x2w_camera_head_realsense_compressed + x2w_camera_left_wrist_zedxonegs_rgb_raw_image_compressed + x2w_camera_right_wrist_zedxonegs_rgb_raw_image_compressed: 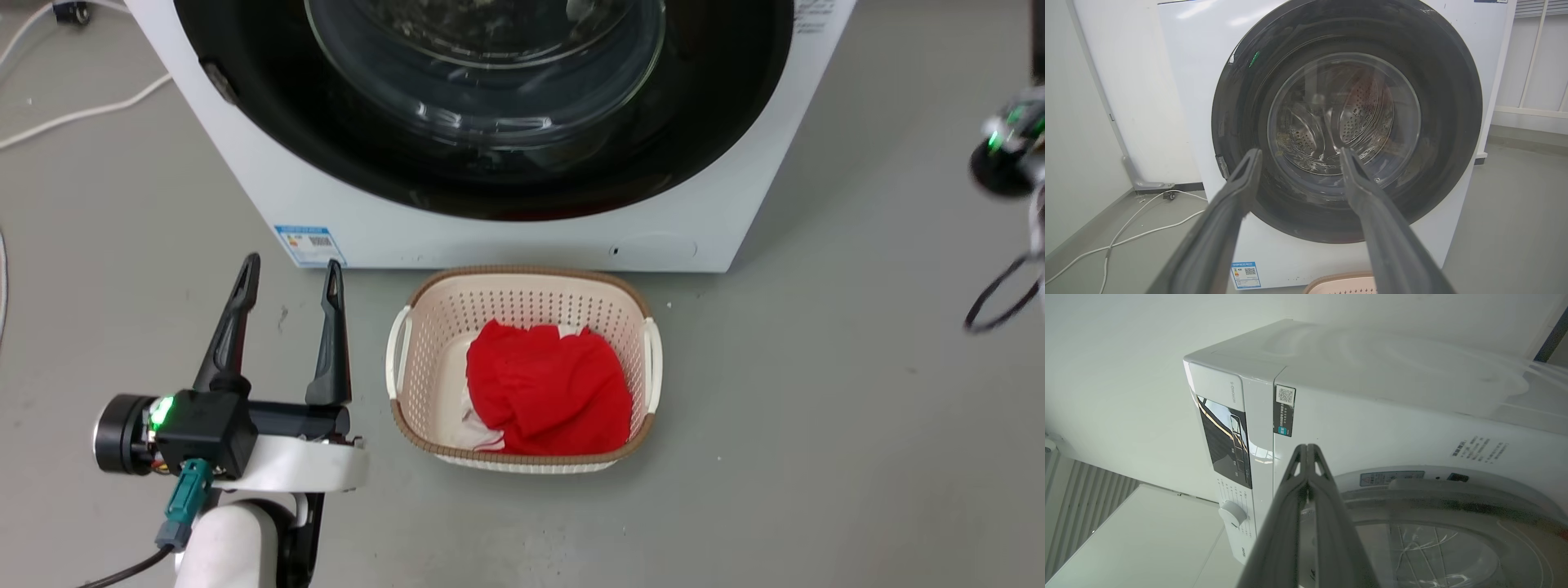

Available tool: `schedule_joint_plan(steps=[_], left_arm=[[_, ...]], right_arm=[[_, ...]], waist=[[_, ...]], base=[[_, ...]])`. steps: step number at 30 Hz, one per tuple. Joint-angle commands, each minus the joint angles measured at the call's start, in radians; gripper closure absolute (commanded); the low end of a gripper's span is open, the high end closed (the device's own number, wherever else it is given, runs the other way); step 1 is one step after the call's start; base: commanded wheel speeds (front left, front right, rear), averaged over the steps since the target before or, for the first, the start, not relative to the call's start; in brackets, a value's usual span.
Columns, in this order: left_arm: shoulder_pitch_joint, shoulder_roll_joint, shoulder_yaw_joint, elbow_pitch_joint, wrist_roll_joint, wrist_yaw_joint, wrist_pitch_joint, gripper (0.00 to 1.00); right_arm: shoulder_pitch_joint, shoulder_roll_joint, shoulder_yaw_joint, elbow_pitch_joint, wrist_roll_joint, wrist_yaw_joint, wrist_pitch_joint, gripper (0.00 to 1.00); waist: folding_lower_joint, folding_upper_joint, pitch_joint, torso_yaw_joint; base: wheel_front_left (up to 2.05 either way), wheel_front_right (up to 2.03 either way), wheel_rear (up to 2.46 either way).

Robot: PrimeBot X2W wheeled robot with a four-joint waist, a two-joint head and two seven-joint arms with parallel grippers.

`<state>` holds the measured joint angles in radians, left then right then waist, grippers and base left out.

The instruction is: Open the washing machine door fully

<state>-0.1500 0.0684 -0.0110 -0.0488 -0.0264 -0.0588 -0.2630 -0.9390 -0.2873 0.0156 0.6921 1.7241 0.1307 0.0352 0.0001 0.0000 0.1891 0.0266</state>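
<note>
The washing machine (522,241) stands white and boxy at the top of the head view. The washing machine door (326,139), a glossy black disc with a clear glass bowl (490,90), stands ajar at its front. My left gripper (291,265) is open and empty, low on the floor side, left of the basket and short of the machine. In the left wrist view its fingers (1233,192) frame the door (1241,106) from a distance. My right gripper (1306,447) is shut on nothing, pointing at the machine's upper front (1372,424) just above the door's top rim (1453,498).
A cream perforated basket (408,327) holding red cloth (547,392) sits on the grey floor right before the machine. White cables (82,110) trail over the floor at the left. The right arm's wrist (1004,155) shows blurred at the right edge.
</note>
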Motion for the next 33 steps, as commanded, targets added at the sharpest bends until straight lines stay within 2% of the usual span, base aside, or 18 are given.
schedule_joint_plan(steps=[1, 9, 17, 24, 29, 33], left_arm=[[-0.021, 0.003, 0.000, -0.006, 0.007, -0.001, -0.002, 0.00], [-0.079, -0.003, -0.008, -0.027, 0.008, -0.002, -0.003, 0.00], [-0.124, -0.006, -0.010, -0.043, 0.007, -0.002, -0.002, 0.00], [-0.157, -0.010, -0.018, -0.065, 0.010, 0.008, -0.002, 0.00], [-0.162, -0.012, -0.023, -0.070, 0.007, 0.016, -0.003, 0.00], [-0.165, -0.013, -0.023, -0.072, 0.007, 0.019, -0.002, 0.00]], right_arm=[[-0.064, -0.016, 0.021, 0.044, -0.008, 0.000, 0.022, 1.00], [-0.434, -0.060, 0.208, 0.327, -0.121, 0.000, 0.222, 1.00], [-0.710, -0.016, 0.363, 0.551, -0.262, 0.000, 0.384, 1.00], [-0.816, 0.008, 0.411, 0.595, -0.326, 0.000, 0.435, 1.00], [-0.797, -0.008, 0.421, 0.597, -0.359, -0.001, 0.451, 1.00], [-0.794, 0.015, 0.428, 0.596, -0.373, 0.000, 0.508, 1.00]], waist=[[-0.0001, 0.0000, 0.035, 0.018], [-0.0001, 0.0000, 0.122, 0.040], [-0.0001, 0.0000, 0.205, 0.053], [-0.0001, 0.0000, 0.269, 0.068], [-0.0001, 0.0000, 0.288, 0.077], [-0.0001, 0.0000, 0.301, 0.077]], base=[[0.00, 0.00, 0.00], [0.00, 0.00, 0.00], [0.00, 0.00, 0.00], [0.00, 0.00, 0.00], [0.00, 0.00, 0.00], [0.00, 0.00, 0.00]])
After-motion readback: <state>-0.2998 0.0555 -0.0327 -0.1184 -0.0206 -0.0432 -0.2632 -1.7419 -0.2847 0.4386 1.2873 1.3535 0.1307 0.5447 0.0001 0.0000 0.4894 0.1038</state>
